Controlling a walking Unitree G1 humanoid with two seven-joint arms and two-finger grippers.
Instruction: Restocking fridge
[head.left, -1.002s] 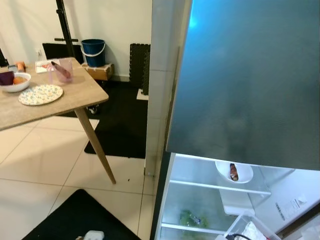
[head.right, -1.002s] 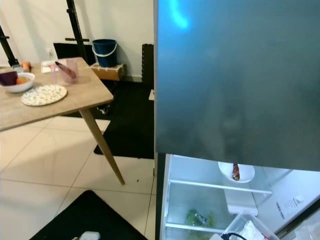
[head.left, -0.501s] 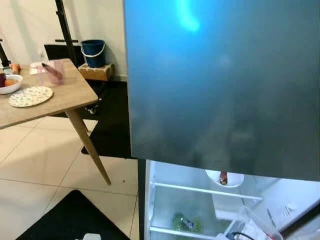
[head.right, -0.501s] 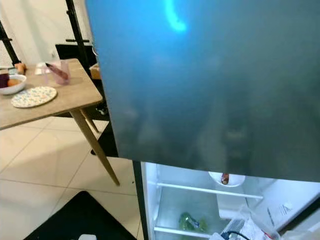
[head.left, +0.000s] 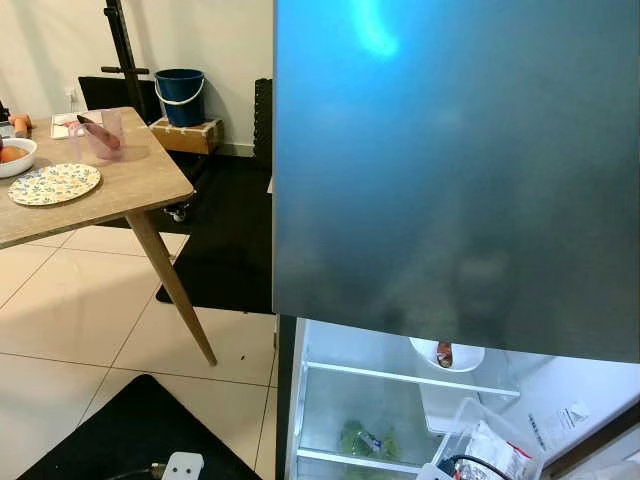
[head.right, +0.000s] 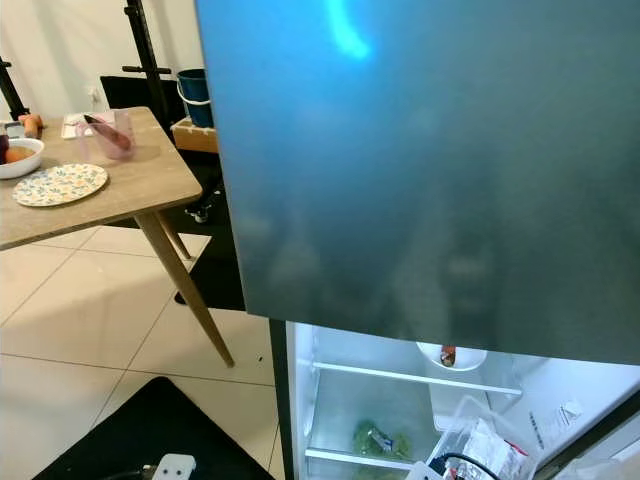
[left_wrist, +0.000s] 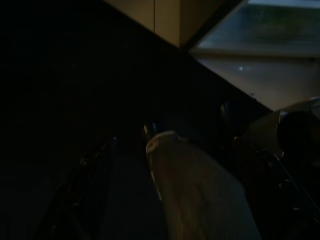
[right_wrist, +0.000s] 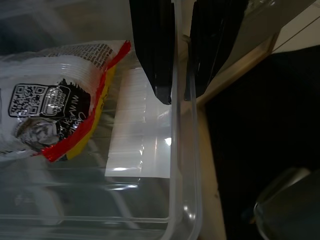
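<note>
Right hand: in our right wrist view its two black fingers are pinched on the rim of a clear plastic tub, one inside the wall, one outside, with only the thin wall between them.
Left hand: our left wrist view is very dark; we cannot tell how its fingers stand or whether they hold anything.
Clear plastic tub: it sits at the lower right of the open fridge, tilted out from the compartment. It holds a crinkly food packet with red and yellow edging and a printed code, lying beside a flat white rectangular piece.
Fridge: its dark upper door takes up most of our head views; below it the lit lower compartment stands open.
White bowl: on the upper glass shelf, with a small brown item inside that we cannot identify.
Greens: bagged, on the shelf below.
Bench: well to our left, carrying a patterned plate, a white bowl of orange fruit and a clear cup.
Floor: pale tiles, a black mat, and a blue bucket on a box by the far wall.
</note>
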